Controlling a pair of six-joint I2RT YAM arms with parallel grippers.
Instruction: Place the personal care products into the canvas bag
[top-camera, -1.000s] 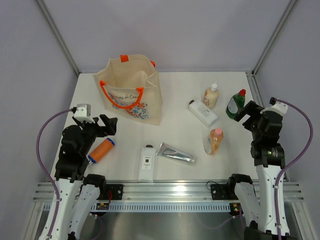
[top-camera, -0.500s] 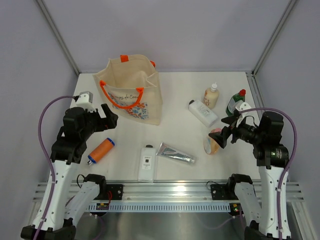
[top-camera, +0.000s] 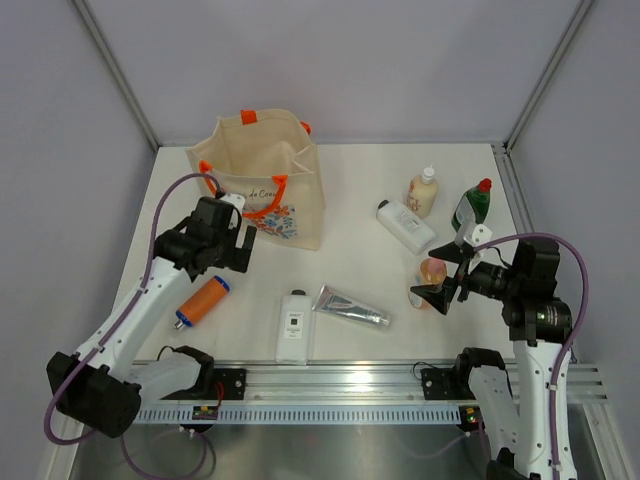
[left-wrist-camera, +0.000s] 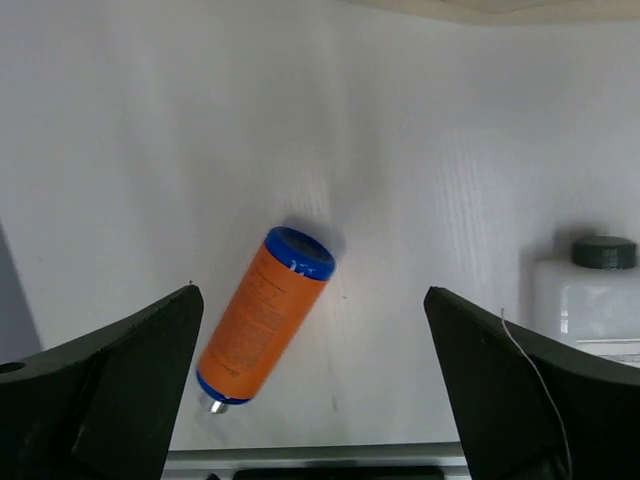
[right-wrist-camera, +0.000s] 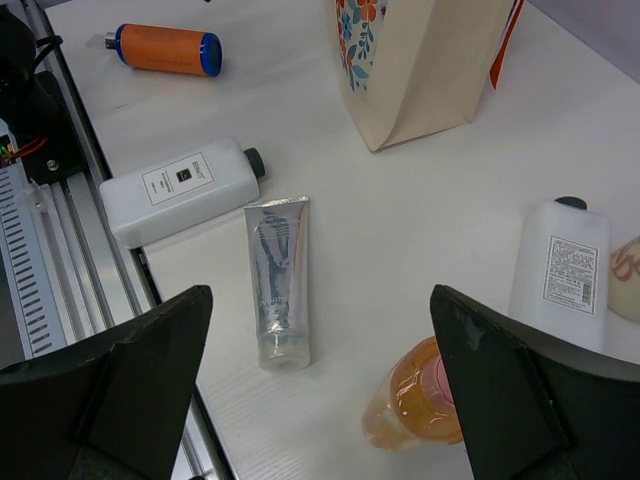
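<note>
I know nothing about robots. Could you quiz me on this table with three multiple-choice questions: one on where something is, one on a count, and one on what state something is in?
1. Where is the orange cylinder?
A) inside the canvas bag
B) lying on the table, outside the bag
C) held in a gripper

2. How many white bottles are there?
A) one
B) two
C) four

3. How is the right gripper?
A) open and empty
B) shut on a tube
C) shut on a bottle

Answers:
1 B: it lies on its side on the bare tabletop.
2 B: one lies at the near edge and one farther back.
3 A: its jaws stand wide apart with nothing between them.
</note>
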